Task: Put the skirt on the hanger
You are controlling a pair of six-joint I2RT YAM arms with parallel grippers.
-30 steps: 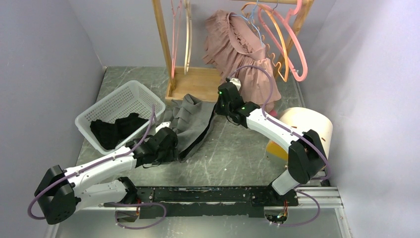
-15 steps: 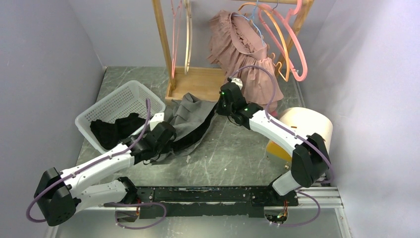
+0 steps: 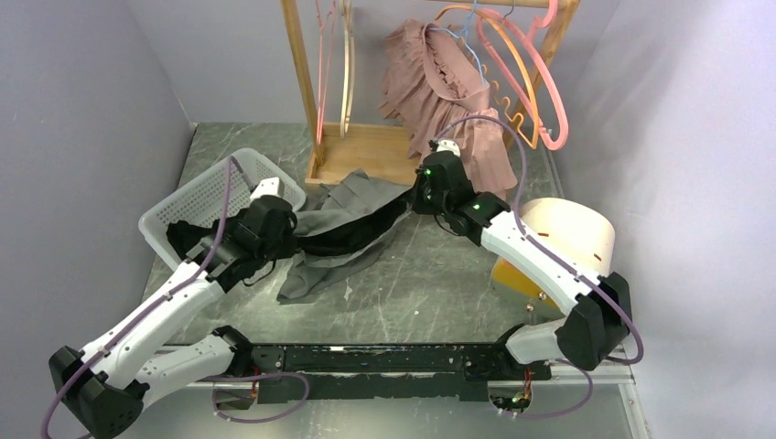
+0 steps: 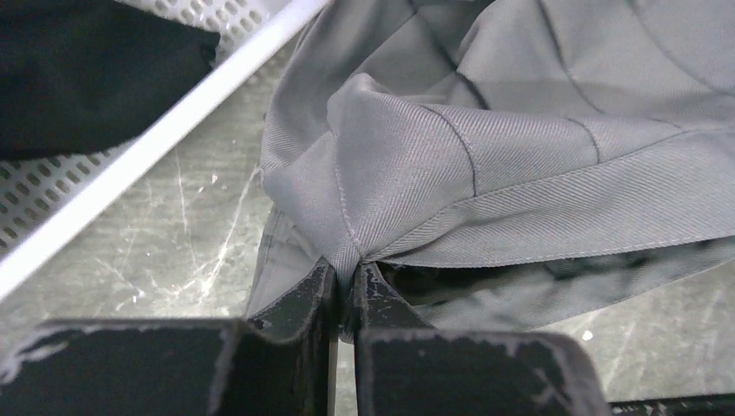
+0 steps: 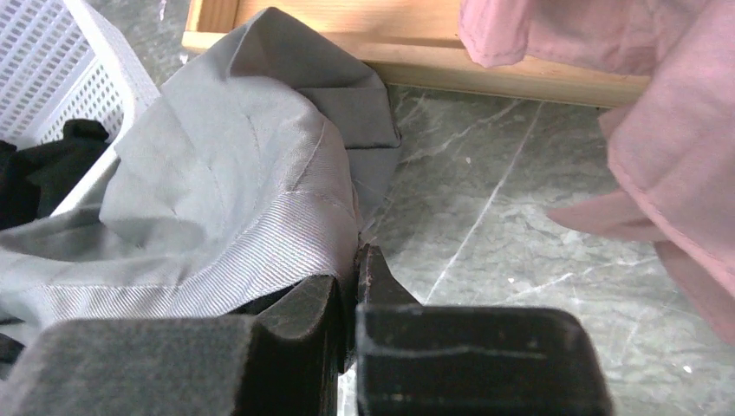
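Hanging slack between both arms over the 10 o'clock area of the dark marbled table, the soft, light grey twill skirt will likely sag, so the left gripper and the right gripper, each pinched shut on its stitched edge, seem well placed at opposite ends.

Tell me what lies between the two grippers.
Only the skirt: in the top view it stretches from the left gripper to the right gripper, each shut on an edge of it.
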